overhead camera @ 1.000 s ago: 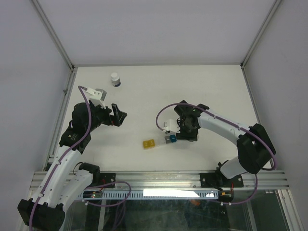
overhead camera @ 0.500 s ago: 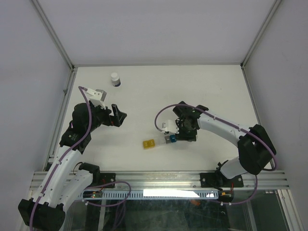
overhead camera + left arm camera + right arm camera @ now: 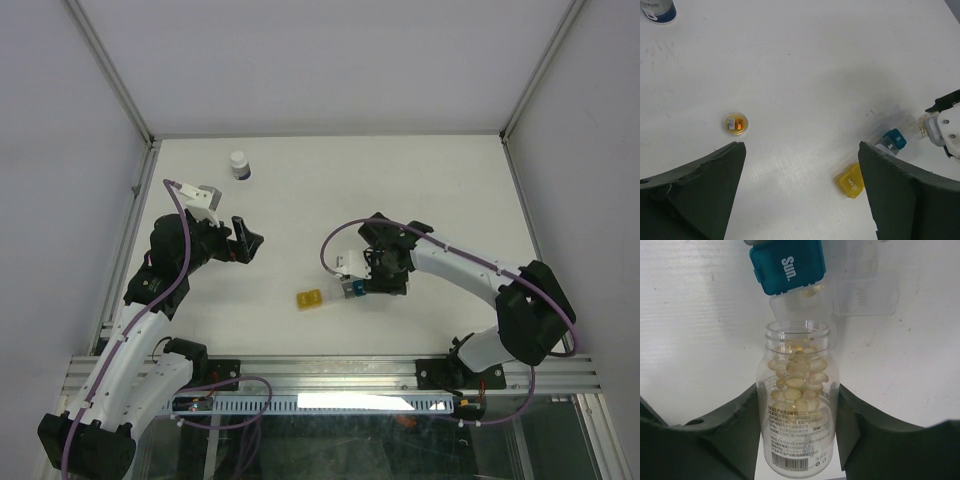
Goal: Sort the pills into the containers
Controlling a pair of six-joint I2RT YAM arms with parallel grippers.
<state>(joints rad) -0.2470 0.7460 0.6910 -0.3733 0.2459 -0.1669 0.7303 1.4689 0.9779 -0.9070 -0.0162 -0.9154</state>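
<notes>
Pouring: right gripper (image 3: pixel 797 407) clamped on vial (image 3: pixel 797 440), mouth seemingly over open clear container (image 3: pixel 790 307) beside blue container (image 3: pixel 788 265); next, gentle tilt; left gripper (image 3: pixel 801 150) spread.

Bright, even light; soft shadows, sharp focus.

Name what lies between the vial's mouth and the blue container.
In the right wrist view, an open clear container with a pill inside lies between the vial and blue container.

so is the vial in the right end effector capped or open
Open: the vial has no cap on its mouth, pills showing up to the neck.
</notes>
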